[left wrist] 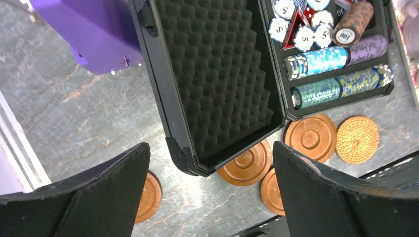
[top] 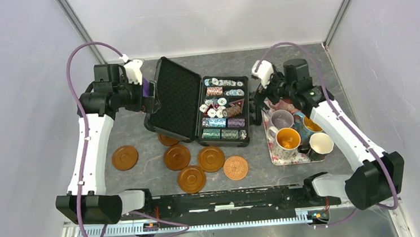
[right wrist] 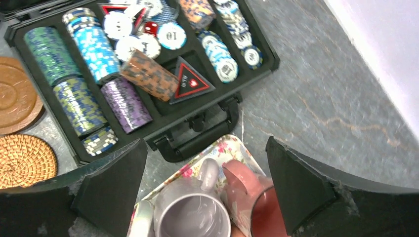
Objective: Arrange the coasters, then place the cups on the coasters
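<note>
Several brown coasters (top: pixel 177 157) lie loose on the table in front of the open chip case, one (top: pixel 125 157) apart at the left and one (top: pixel 168 139) partly under the lid. A lighter woven coaster (top: pixel 235 167) lies at the right of the group. The cups stand packed on a floral tray (top: pixel 274 154): lilac (top: pixel 281 118), floral with orange inside (top: pixel 287 139), blue (top: pixel 310 126), black (top: pixel 320 143). My left gripper (left wrist: pixel 210 145) hangs open above the case lid's corner. My right gripper (right wrist: pixel 205 142) is open above the lilac cup (right wrist: pixel 192 215) and pink cup (right wrist: pixel 257 197).
A black poker chip case (top: pixel 195 105) lies open mid-table, with its foam lid (left wrist: pixel 217 74) to the left and rows of chips (right wrist: pixel 89 49) to the right. Its handle (right wrist: pixel 197 133) almost touches the tray's far corner (right wrist: pixel 232 148). Grey walls close in the table.
</note>
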Motion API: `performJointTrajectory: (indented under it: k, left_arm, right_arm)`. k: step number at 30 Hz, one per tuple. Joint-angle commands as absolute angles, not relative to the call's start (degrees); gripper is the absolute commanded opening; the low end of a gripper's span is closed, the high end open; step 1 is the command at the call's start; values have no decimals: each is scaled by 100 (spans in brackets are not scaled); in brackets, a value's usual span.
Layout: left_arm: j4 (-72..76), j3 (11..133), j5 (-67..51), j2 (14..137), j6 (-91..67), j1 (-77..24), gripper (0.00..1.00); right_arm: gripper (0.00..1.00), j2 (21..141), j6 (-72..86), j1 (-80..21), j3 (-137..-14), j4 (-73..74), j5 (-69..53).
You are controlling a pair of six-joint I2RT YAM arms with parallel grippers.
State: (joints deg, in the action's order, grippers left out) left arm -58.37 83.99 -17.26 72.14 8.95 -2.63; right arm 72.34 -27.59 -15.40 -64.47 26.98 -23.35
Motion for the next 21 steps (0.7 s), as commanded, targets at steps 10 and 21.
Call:
performJointTrajectory:
  k: [10, 21]
  left_arm:
    - [-6054, 7827, -2039, 6368, 2964, -2134, 100]
    - [-4560, 5752, -1591, 5835, 3948, -3595, 86]
  right_arm:
    - [98, 6342, -4154, -3871, -4985, 2078, -1317]
    - [98, 6360, -4461, -5058, -3950, 1447, -701]
